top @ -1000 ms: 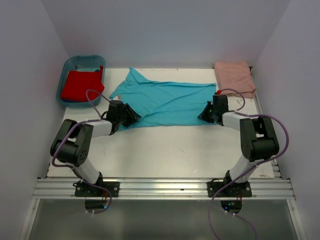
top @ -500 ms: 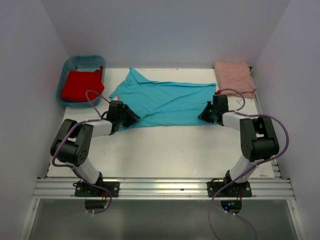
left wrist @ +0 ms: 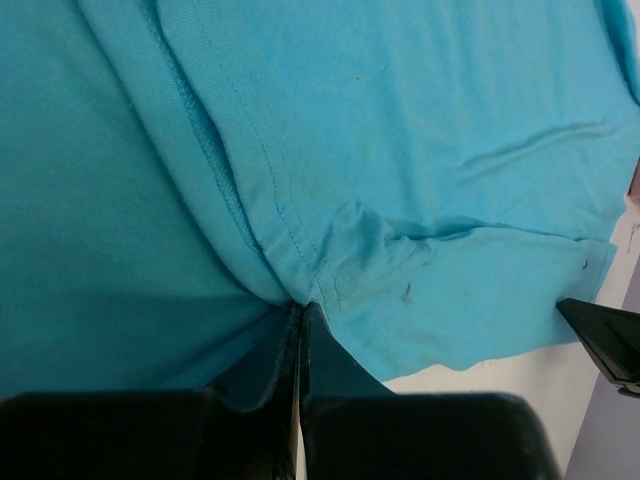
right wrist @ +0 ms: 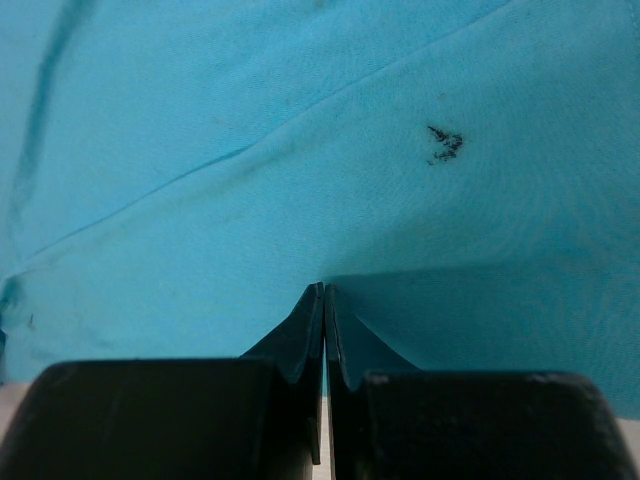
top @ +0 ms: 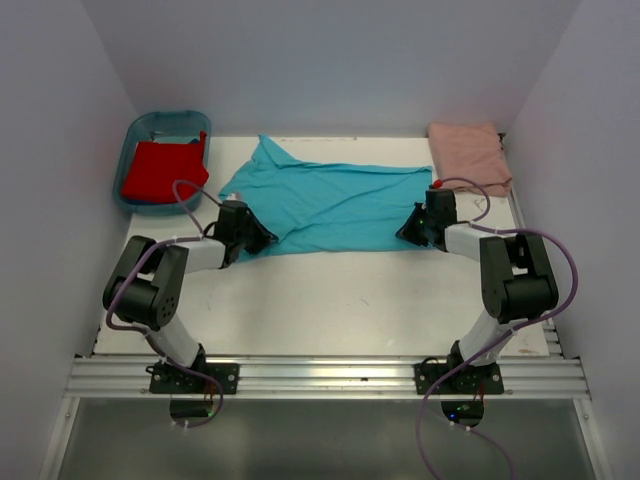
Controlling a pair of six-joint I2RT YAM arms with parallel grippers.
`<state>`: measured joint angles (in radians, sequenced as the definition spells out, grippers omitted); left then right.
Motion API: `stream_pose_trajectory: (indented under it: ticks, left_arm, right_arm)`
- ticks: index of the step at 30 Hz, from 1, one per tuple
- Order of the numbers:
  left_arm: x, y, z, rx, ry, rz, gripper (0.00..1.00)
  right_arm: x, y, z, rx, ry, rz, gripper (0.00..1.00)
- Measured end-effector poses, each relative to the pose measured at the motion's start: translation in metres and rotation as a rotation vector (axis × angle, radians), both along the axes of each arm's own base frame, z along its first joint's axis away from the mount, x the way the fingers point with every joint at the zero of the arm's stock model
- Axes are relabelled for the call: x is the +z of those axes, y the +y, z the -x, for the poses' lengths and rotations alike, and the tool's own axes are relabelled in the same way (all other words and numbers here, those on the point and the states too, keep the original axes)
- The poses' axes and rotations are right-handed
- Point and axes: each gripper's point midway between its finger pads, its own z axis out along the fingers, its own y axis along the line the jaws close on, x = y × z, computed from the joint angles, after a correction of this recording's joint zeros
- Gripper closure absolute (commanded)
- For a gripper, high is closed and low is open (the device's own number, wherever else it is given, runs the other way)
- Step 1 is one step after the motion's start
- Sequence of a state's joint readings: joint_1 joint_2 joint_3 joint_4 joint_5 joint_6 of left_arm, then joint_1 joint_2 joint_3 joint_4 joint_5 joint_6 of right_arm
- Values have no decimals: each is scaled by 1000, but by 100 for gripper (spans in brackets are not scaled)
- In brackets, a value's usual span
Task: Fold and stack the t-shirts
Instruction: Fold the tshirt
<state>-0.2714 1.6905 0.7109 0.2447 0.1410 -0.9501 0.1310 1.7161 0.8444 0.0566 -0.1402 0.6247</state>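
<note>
The white counter (top: 330, 300) bore the turquoise t-shirt (top: 335, 205), spread flat across its far middle. The left tool (left wrist: 300, 330) was clamped on the shirt's near-left hem, the right tool (right wrist: 323, 320) pinching its near-right edge.

Soft, even light falls from above in the top view. The flat white counter (top: 330, 295) is bright and matte, and the two black-and-white robot arms (top: 160, 290) cast only faint, blurred shadows on it. The strip below the ribbed silver metal rail (top: 330, 372) is dimmer and grey. Focus is crisp throughout, though the pale lilac-grey side walls (top: 60, 150) lean outward toward the frame edges.

In the left wrist view the turquoise soft cloth t-shirt (left wrist: 420, 130) is well lit and its stitching sharp, while the black left end effector (left wrist: 300, 318) is a dark, blurred mass. The right wrist view is softer. A shadow darkens the cloth just ahead of the black right end effector (right wrist: 323, 300).
</note>
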Motion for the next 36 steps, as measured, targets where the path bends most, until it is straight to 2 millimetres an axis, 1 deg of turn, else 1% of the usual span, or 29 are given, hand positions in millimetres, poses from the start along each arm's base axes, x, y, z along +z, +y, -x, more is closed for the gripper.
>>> stream_pose_trajectory:
  ticks: [5,8,13,15,17,23,27,29,32,35,36]
  left_arm:
    - [17,-1,-5,-2,-43,10,100]
    - [29,-3,-12,-8,-79,13,100]
    - [51,-8,-35,-28,-145,2,100]
    - [54,-12,-48,-36,-159,-2,100]
    - [51,-15,-60,-49,-162,-11,100]
    - [20,-25,-87,-93,-124,-43,100]
    - [2,-34,-98,-145,-106,-44,100]
    - [-1,-38,-100,-171,-108,-35,98]
    - [2,-44,-99,-216,-132,-24,92]
    - [7,-48,-101,-251,-172,-20,71]
    - [8,-49,-101,-259,-188,-20,56]
  right_arm:
    - [0,0,0,0,1,0,100]
    - [-3,0,1,0,9,1,100]
    - [-4,0,0,1,6,1,100]
    - [-4,0,0,1,6,1,100]
    - [-4,0,0,1,5,1,100]
    - [-4,0,0,1,5,1,100]
    - [-4,0,0,1,5,1,100]
    - [-4,0,0,3,4,3,100]
    - [-4,0,0,3,4,3,100]
    - [-4,0,0,4,4,3,100]
    - [-4,0,0,4,4,3,100]
